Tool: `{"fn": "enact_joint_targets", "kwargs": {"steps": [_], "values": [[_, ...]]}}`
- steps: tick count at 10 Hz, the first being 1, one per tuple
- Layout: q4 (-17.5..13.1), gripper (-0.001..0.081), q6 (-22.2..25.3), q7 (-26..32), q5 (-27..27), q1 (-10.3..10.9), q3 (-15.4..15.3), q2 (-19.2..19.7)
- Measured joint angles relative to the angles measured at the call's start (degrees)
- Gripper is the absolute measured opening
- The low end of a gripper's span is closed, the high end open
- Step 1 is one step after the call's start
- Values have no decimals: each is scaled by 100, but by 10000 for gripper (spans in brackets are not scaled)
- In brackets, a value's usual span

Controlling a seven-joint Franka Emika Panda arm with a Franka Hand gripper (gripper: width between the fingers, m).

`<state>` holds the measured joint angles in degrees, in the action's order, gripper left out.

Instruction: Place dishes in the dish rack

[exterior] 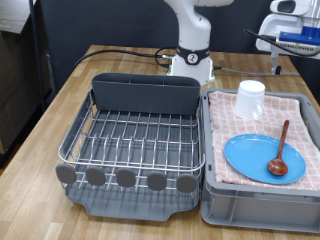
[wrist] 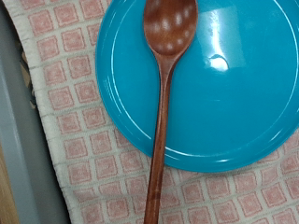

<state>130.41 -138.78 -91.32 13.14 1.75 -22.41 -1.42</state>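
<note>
Broadly, a wooden worktop (exterior: pixel 60 110) fills the exterior view, and the robot's white base (exterior: pixel 192 40) stands at its far edge; the arm is cut off by the top of the picture. The gripper does not show in either view, so I cannot tell if it is open or closed. Behind the worktop the room is dark and hard to read, with some blurred equipment at the upper right.

On the exterior view's left stands the dish rack (exterior: pixel 135 140), a silver wire grid in a dark grey tray with a tall grey caddy at its back and round grey feet along the front. No dishes show in it.

Just beside it, on the right, is a grey crate (exterior: pixel 255 210) covered by a pink checked cloth (exterior: pixel 225 115); its right side is cut off by the picture edge. On the cloth lies the blue plate (exterior: pixel 255 150), and the wooden spoon (exterior: pixel 279 150) rests with its bowl on the plate and its handle pointing to the far side. The white cup (exterior: pixel 250 98) stands behind the plate, apart from it.

The wrist view looks straight down on the plate (wrist: pixel 224 93), cut off at two edges, with the spoon (wrist: pixel 163 103) across it and the cloth (wrist: pixel 65 103) under both.
</note>
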Motion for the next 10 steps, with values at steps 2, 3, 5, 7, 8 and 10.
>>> {"fn": "enact_joint_targets", "kwargs": {"steps": [2, 3, 5, 7, 8, 10], "values": [[2, 803, -251, -112, 212, 8, -1, 225], [3, 803, -369, -239, 356, 16, -1, 343], [2, 803, -589, -521, 591, 21, 1, 589], [1, 803, -793, -811, 774, 22, 24, 845], [0, 803, -889, -938, 871, 27, 58, 975], [-1, 803, -1107, -1281, 1158, 52, 164, 1220]]}}
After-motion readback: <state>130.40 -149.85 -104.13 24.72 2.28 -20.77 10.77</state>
